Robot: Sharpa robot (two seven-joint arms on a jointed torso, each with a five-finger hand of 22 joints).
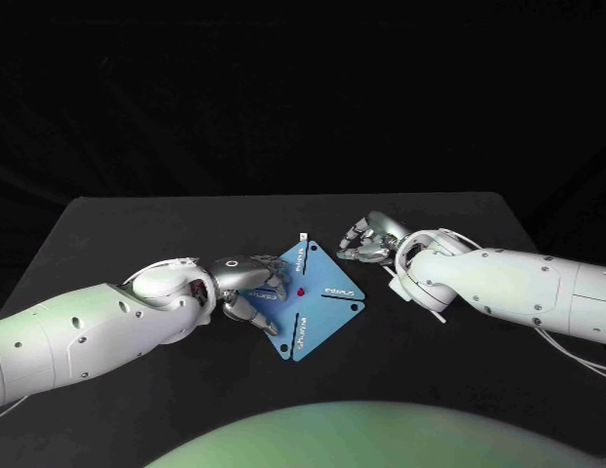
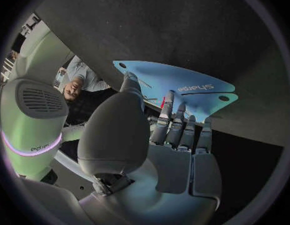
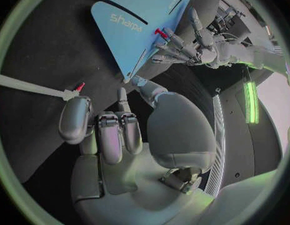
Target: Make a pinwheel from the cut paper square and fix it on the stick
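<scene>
The blue cut paper square (image 1: 324,292) is held up as a diamond above the black table (image 1: 134,224), printed with white "sharpa" lettering (image 3: 126,22). A red pin (image 1: 303,292) sits at its middle. My left hand (image 1: 251,281) holds the paper's left side, fingertips (image 2: 169,102) by the red pin (image 2: 162,102) and thumb at the paper's edge (image 2: 129,80). My right hand (image 1: 365,242) hovers by the paper's upper right edge, fingers (image 3: 110,132) curled in on nothing. A white stick (image 3: 32,85) with a red tip lies on the table, its end next to those fingers.
Bare table (image 1: 443,219) stretches behind and to both sides of the paper. My left hand (image 3: 189,47) is also seen across the paper (image 3: 145,15) in the right wrist view.
</scene>
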